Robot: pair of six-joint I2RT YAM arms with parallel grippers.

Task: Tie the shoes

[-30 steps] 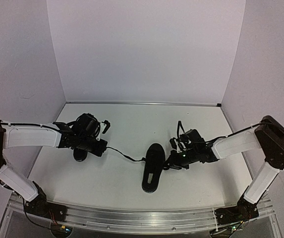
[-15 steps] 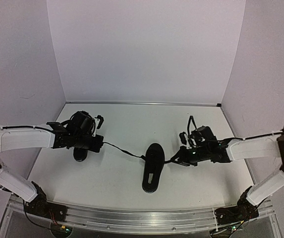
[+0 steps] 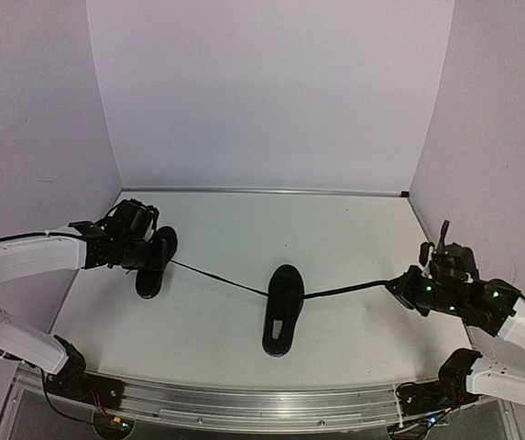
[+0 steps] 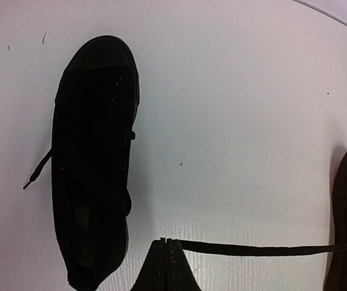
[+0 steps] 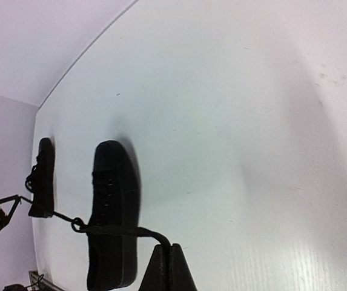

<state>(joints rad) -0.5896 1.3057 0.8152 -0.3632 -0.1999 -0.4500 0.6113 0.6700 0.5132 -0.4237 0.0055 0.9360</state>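
Note:
Two black shoes lie on the white table. One shoe (image 3: 280,307) is in the middle, the other shoe (image 3: 155,261) at the left. The middle shoe's lace (image 3: 344,291) is stretched taut to both sides. My left gripper (image 3: 157,257) is shut on the left lace end (image 4: 252,248), just right of the left shoe (image 4: 94,157). My right gripper (image 3: 399,286) is shut on the right lace end (image 5: 146,232), well to the right of the middle shoe (image 5: 112,212). A small loop or knot (image 5: 77,225) sits on the lace at that shoe's side.
White walls enclose the table (image 3: 244,229) on the left, back and right. A metal rail (image 3: 244,403) runs along the near edge with both arm bases on it. The left shoe's own lace end (image 4: 37,173) trails out on its left side.
Both arms have moved outward, the left to the left and the right far to the right, drawing the slack lace into a straight taut line across the middle shoe.

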